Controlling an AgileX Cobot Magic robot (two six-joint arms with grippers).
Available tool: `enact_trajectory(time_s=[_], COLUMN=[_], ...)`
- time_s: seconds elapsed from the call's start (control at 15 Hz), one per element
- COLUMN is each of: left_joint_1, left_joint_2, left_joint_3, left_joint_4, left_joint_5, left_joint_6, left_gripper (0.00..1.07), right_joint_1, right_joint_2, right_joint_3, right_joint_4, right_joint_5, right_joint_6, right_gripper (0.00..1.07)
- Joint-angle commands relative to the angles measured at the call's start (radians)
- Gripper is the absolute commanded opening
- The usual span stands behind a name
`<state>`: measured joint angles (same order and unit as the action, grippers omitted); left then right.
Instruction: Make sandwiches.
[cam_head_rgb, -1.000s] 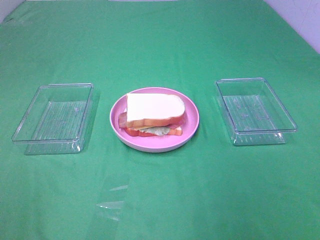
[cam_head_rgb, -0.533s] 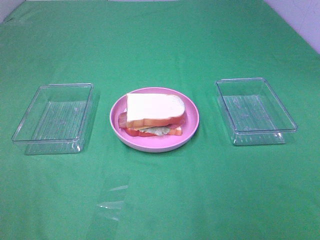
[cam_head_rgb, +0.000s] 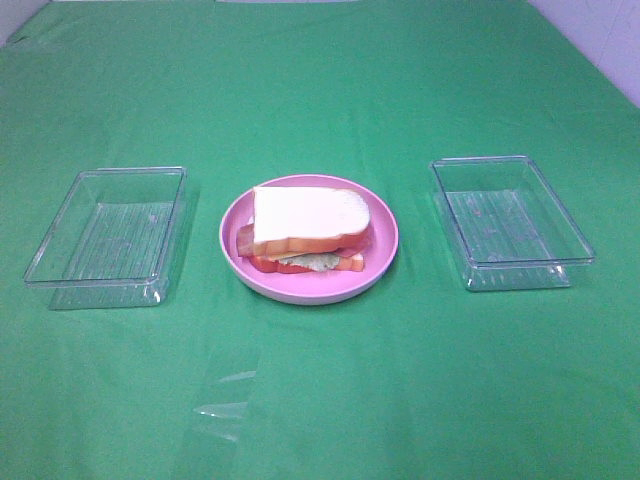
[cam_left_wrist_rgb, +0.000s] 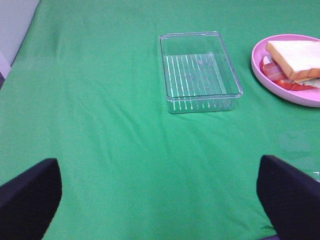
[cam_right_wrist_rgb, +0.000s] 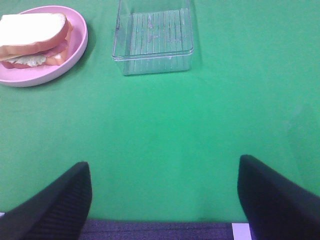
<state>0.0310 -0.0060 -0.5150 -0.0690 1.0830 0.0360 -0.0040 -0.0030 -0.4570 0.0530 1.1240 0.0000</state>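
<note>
Exterior high: sandwiches (cam_head_rgb: 308, 228) stacked on pink plate (cam_head_rgb: 385, 255), mid table (cam_head_rgb: 320, 90). Clear left tray (cam_head_rgb: 106, 237) and clear right tray (cam_head_rgb: 510, 222) flank the plate, each apart from it. Neither hand in this view.
Left wrist: left hand (cam_left_wrist_rgb: 160, 192) spread wide, nothing between its fingers (cam_left_wrist_rgb: 30, 192); sandwiches (cam_left_wrist_rgb: 295, 60) well apart from it, beyond the left tray (cam_left_wrist_rgb: 200, 70). Plate (cam_left_wrist_rgb: 260, 70) cut off by frame edge.
Right wrist: right hand (cam_right_wrist_rgb: 160, 197) spread wide, holding nothing; sandwiches (cam_right_wrist_rgb: 32, 32) far off, on the plate (cam_right_wrist_rgb: 75, 47), beside the right tray (cam_right_wrist_rgb: 152, 35). Lettuce and bacon edges show; cheese hard to make out.
</note>
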Motion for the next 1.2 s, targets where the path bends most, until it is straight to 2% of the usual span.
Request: enact_trajectory(time_s=[0.07, 1.2], left_joint_1=[0.005, 0.005], left_joint_2=[-0.003, -0.003], left_joint_3=[0.0, 0.0], left_joint_4=[-0.006, -0.006], left_joint_5=[-0.011, -0.011], left_joint_6=[-0.003, -0.003], left_gripper=[0.98, 0.98], right_joint_1=[0.001, 0.001], right_joint_2=[-0.023, -0.023], right_joint_3=[0.004, 0.003], right_joint_4=[-0.005, -0.019], right_joint_5=[-0.016, -0.017], right_joint_6=[-0.008, -0.064], right_gripper=[0.77, 0.77])
